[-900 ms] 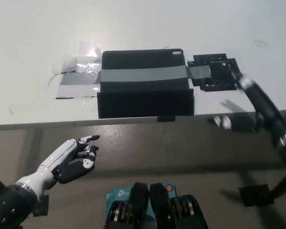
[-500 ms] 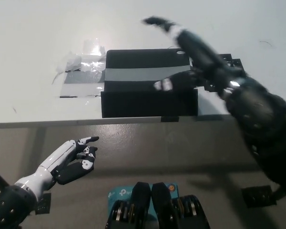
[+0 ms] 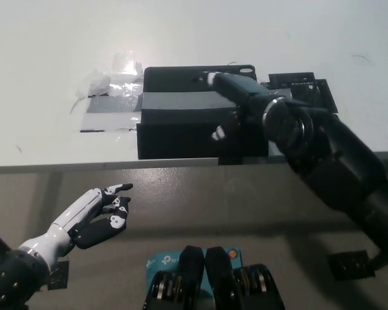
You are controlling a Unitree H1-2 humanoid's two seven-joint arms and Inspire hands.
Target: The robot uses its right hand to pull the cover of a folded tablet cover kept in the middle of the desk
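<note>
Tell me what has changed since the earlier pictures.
The black right hand came in from the right edge, swung up over the desk, and has come lower, still moving in the air above the right part of the tablet cover, fingers reaching across its top. It does not grip the cover yet. The cover, still folded, the tape strip and the white left hand, resting below the desk edge, stayed put.

Bright, even light washes the white desk (image 3: 45,58) pale, with glare on the clear tape (image 3: 119,81) toward ten o'clock. The floor below lies dim. The black right hand (image 3: 236,97) is slightly motion-blurred.
</note>
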